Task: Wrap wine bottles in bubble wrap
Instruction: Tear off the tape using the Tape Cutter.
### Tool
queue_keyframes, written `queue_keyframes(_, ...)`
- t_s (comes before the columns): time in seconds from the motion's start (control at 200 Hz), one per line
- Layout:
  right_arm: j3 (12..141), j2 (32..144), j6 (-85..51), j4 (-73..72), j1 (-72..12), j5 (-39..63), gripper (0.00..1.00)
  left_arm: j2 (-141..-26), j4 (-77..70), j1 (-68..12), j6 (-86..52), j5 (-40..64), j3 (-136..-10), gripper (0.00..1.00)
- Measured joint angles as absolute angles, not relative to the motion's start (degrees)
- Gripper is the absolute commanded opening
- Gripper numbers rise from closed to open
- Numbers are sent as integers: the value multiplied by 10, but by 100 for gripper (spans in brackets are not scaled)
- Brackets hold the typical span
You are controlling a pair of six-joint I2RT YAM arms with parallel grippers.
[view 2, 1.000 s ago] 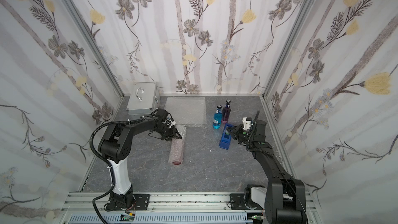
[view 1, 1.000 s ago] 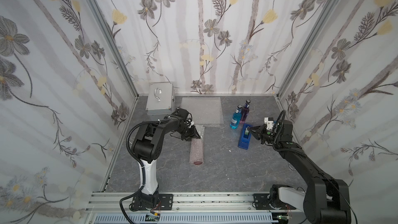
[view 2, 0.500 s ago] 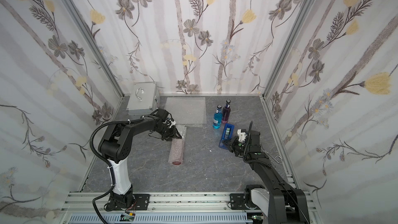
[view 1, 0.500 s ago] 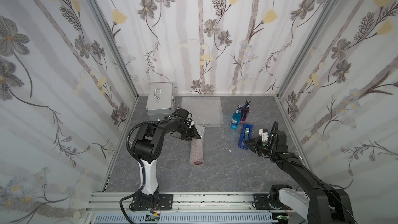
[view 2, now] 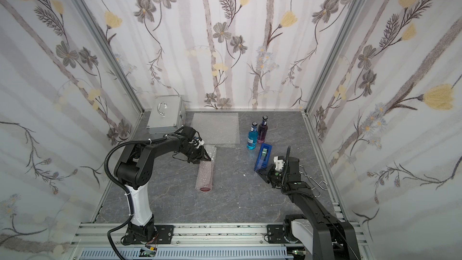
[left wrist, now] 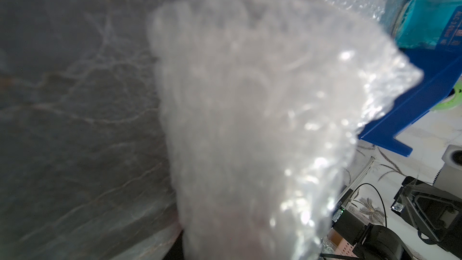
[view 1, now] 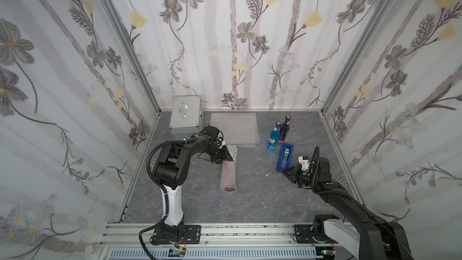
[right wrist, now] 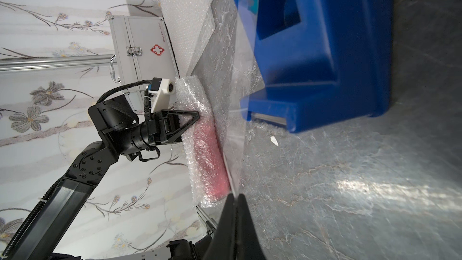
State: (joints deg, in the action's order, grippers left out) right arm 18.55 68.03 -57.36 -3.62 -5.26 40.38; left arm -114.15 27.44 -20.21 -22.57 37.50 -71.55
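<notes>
Red bottle: the wrapped red bottle [view 1: 228,176] is lying on its side at mid-frame in both top views, fully rolled in bubble wrap, with its base pointing toward the bottom edge.
Left gripper: the left gripper [view 1: 227,157] is sitting at the upper end of the roll, its jaws pinching the loose wrap around the neck and pinning the bundle to the table.
Right gripper: the right gripper [right wrist: 235,196] is pressed together on a strip of clear tape [right wrist: 233,171], low and right of centre in the top views.
Tape: it is stretching taut from the tape dispenser [view 1: 285,157] to those closed tips.
Waiting bottles: the blue bottle [view 1: 272,138] and purple bottle [view 1: 283,131] are standing upright and bare, side by side just above the dispenser.
Spare wrap: the spare bubble wrap sheets [view 1: 235,128] are lying flat at upper centre, beside the metal case [view 1: 186,118].
Progress: one bottle of three is rolled but, as far as I can tell, not yet taped. Sealing it looks like the job in hand, and two bottles are waiting to be wrapped.
</notes>
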Motion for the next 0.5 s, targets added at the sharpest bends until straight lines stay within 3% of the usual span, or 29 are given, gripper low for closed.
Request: queue_keyframes(0.5, 174, 717, -528, -15, -53, 362, 0, -1141, 275, -203, -226, 373, -716, 28)
